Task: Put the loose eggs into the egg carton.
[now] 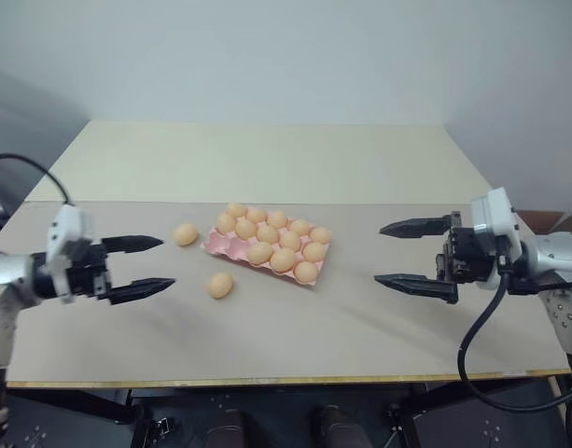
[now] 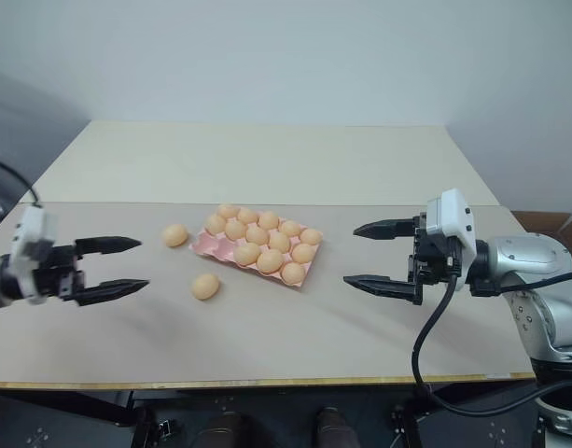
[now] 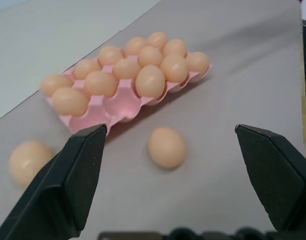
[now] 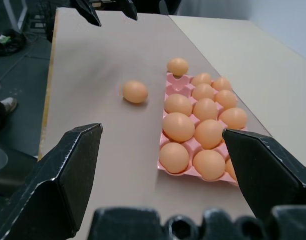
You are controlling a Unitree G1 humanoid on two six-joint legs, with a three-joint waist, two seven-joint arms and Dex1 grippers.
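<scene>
You have both grippers spread wide and empty: the left gripper [image 1: 141, 266] hangs at the near left, lined up toward the two loose eggs, the right gripper [image 1: 414, 257] well off to the right. One egg [image 1: 220, 285] lies in front of the egg carton [image 1: 225, 245], another [image 1: 185, 234] just beside its left edge on the surface [image 1: 360, 327]; both need seating.

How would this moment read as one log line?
left gripper: open, empty | right gripper: open, empty | loose eggs: two on table | egg carton: mostly filled
</scene>
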